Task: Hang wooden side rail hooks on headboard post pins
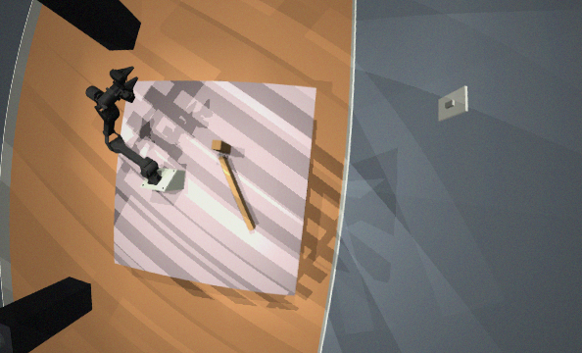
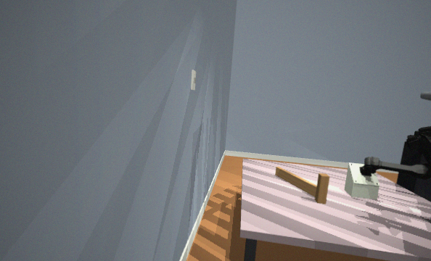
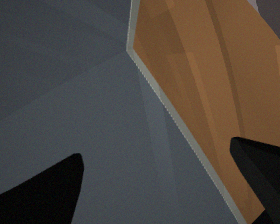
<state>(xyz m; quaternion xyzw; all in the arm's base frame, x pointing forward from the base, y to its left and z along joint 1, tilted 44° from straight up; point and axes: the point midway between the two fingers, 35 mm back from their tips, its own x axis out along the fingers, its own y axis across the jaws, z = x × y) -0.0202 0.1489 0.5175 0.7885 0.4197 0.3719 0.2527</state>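
Observation:
The wooden headboard post stands upright on the table. The wooden side rail runs from the post's side across the table, its near end close against the post and its far end low at the table top. The hooks, pins and slot are too small or hidden to make out, so whether the hooks sit on the pins cannot be told. My gripper is wide open and empty, raised near the table's corner, well away from rail and post.
The arm's pale base box stands on the table, beside the rail and post. Black blocks stand off the table's side. A wall switch is on the grey wall.

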